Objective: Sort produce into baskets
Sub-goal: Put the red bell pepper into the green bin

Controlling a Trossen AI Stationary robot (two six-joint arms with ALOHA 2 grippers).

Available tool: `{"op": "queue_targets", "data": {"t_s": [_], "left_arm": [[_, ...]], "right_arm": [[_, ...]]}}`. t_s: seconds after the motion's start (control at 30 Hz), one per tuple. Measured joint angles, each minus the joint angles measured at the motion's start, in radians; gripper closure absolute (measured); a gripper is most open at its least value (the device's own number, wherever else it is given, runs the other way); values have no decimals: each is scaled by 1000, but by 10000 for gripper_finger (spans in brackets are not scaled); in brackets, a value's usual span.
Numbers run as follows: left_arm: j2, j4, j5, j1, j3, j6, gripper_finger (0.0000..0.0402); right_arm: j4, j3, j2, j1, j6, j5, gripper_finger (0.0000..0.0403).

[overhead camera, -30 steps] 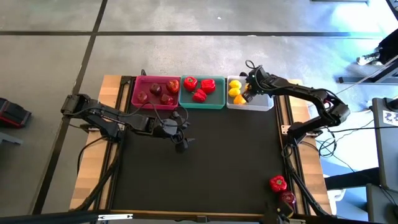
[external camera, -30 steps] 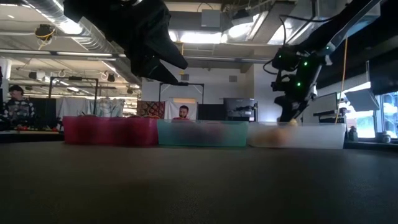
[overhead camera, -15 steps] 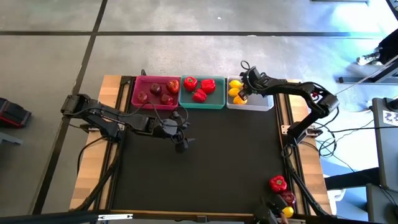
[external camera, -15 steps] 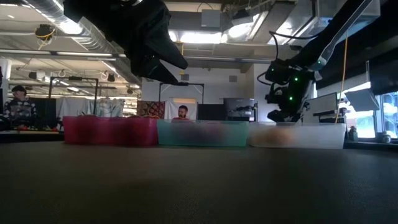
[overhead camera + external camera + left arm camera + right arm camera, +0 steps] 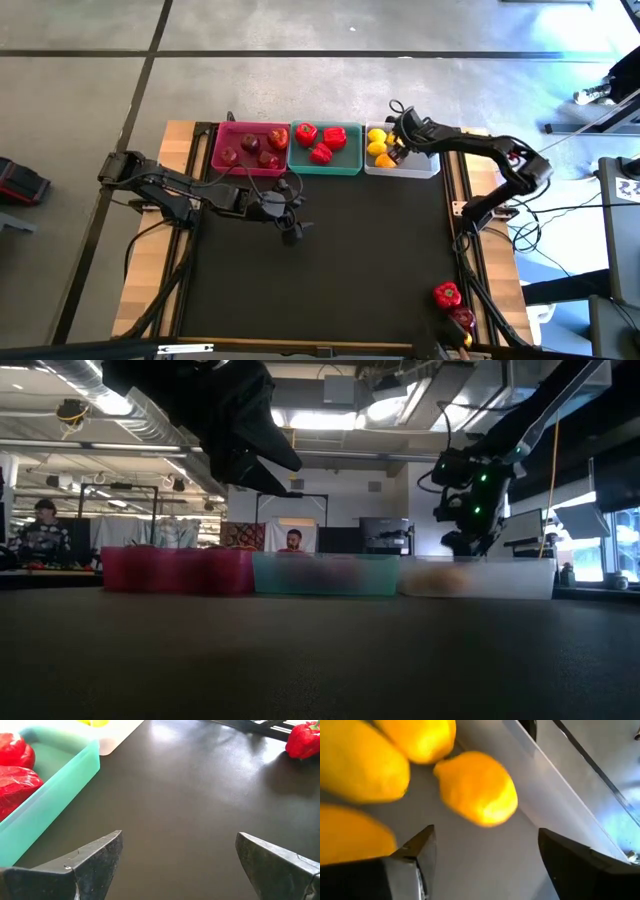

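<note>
A lemon [image 5: 477, 788] lies loose just ahead of the right tool's [image 5: 485, 857] spread fingers, in the white basket [image 5: 420, 166].

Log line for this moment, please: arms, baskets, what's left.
right gripper: open above lemon in white basket | left gripper: open, idle mid-table | stray: red pepper, apple at near-right table corner

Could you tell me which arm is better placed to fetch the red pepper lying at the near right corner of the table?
Probably the right. The pepper lies on that arm's side, though the right hand is over the white basket of lemons, open. The left hand is open mid-table, farther across.
</note>
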Motion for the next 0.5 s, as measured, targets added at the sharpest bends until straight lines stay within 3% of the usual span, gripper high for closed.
{"op": "queue_targets", "data": {"t_s": [0.3,0.5], "left_arm": [[0,0,0,0,0,0,21],[0,0,0,0,0,-1,21]], "right_arm": [[-385,2,-317,131,35,-74,130],[-603,2,-516,267,164,-252,132]]}}
